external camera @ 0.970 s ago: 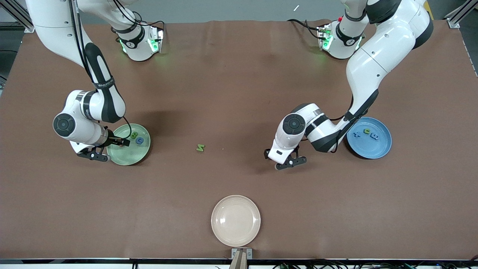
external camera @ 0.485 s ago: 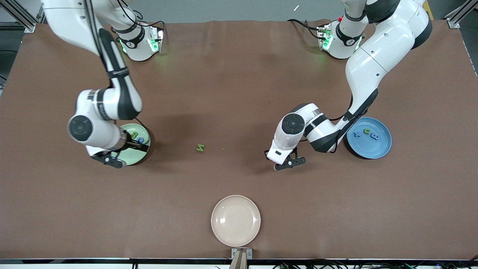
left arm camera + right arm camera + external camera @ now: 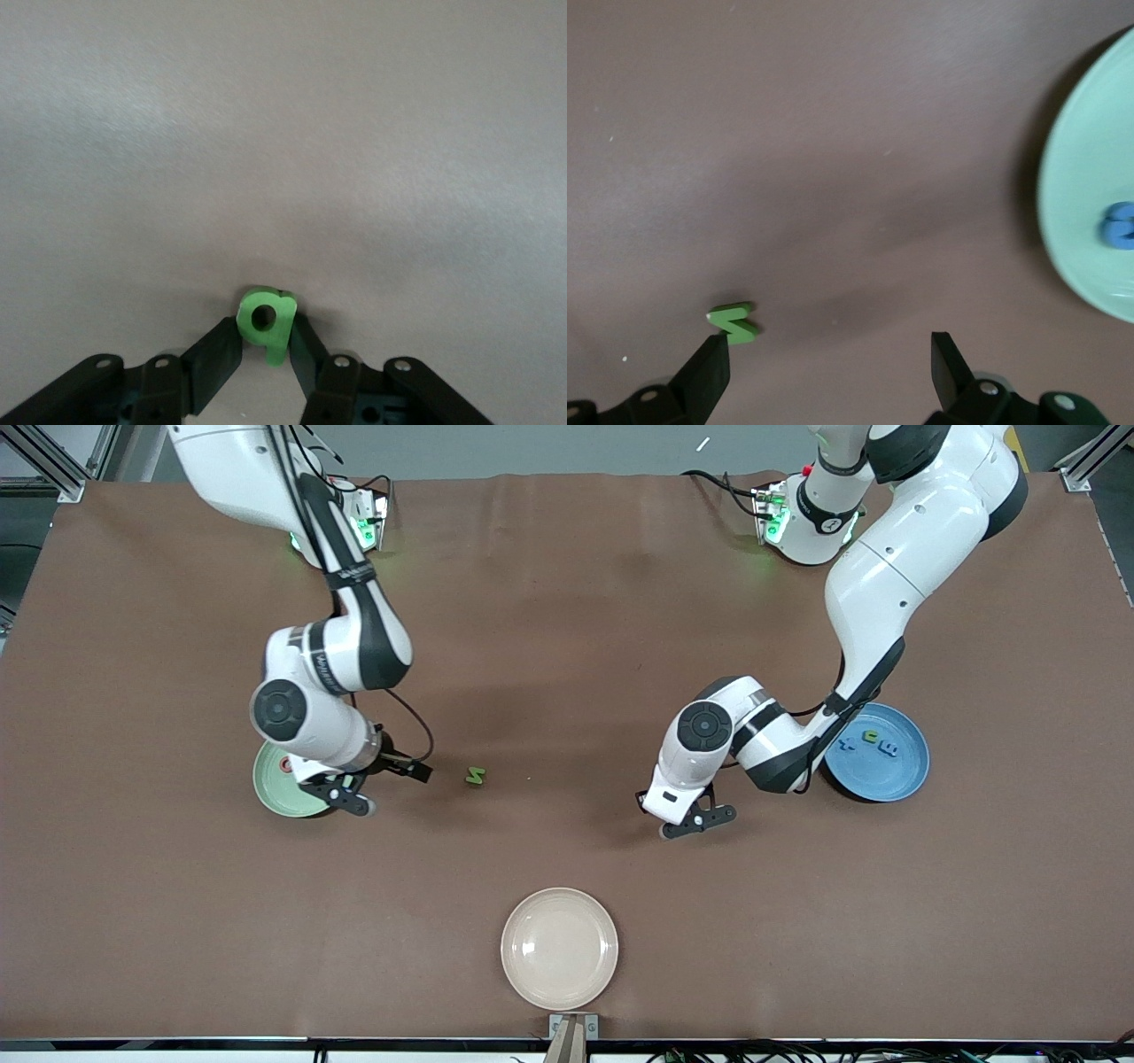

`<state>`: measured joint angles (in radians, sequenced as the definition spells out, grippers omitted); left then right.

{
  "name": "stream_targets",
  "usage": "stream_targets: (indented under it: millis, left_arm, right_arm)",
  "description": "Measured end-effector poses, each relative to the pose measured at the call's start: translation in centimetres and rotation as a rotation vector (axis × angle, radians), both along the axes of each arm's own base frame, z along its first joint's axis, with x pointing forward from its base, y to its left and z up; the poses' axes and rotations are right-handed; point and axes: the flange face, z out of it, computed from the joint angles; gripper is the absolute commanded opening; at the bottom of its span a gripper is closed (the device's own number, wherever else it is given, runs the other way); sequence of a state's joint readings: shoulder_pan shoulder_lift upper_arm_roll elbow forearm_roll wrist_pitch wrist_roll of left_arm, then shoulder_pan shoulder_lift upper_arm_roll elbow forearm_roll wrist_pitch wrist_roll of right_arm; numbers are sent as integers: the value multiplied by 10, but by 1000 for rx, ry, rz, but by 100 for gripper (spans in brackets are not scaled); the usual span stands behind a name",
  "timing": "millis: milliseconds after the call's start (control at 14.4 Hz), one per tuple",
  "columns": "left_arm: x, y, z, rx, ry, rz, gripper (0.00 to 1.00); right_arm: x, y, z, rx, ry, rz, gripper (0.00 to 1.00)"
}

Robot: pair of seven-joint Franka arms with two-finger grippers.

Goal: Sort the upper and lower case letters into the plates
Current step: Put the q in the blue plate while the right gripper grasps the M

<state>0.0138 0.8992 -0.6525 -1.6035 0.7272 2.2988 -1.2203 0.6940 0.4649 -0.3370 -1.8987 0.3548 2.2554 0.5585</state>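
Clamped on a small green lowercase letter (image 3: 266, 325), shaped like a q or g, with left gripper (image 3: 687, 821) hanging over bare brown table (image 3: 567, 646), near the blue plate (image 3: 904, 775) at the left arm's end. Spread wide, right gripper (image 3: 390, 784) empty over the table beside the pale green plate (image 3: 275, 793), fingertips flanking open cloth with the loose green N (image 3: 476, 776) just ahead toward the table's middle. Probably two steps in hand at once: carrying the held letter to a plate, and closing in on the N for a pick. Next for the left: swing over the blue plate, where a few letters (image 3: 873, 740) already lie, then release. Next for the right: centre the jaws over the N, descend, pinch it across its thin flat body. Cream-beige plate (image 3: 559, 948) nearest the front camera, unused.
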Motion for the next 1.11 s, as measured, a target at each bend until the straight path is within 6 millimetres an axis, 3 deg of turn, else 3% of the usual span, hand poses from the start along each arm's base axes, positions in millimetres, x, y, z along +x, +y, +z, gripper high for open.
stream_targets:
  millis: [208, 347, 485, 693, 1109]
  left_arm:
    - [8, 15, 21, 24, 13, 11, 6]
    - [13, 38, 45, 4, 57, -4, 6]
    - [13, 75, 64, -24, 110, -25, 6]
    - [2, 131, 75, -49, 141, -64, 6]
    - [-43, 243, 78, -11, 137, -193, 6]
  right_arm:
    - [-13, 43, -28, -26, -45, 21, 100]
    - [-21, 62, -47, -41, -75, 44, 100]
    - [-26, 74, -66, -55, -101, 67, 99]
    - [-30, 82, -84, -67, -129, 85, 96]
    - [-30, 85, -86, -68, -140, 89, 84]
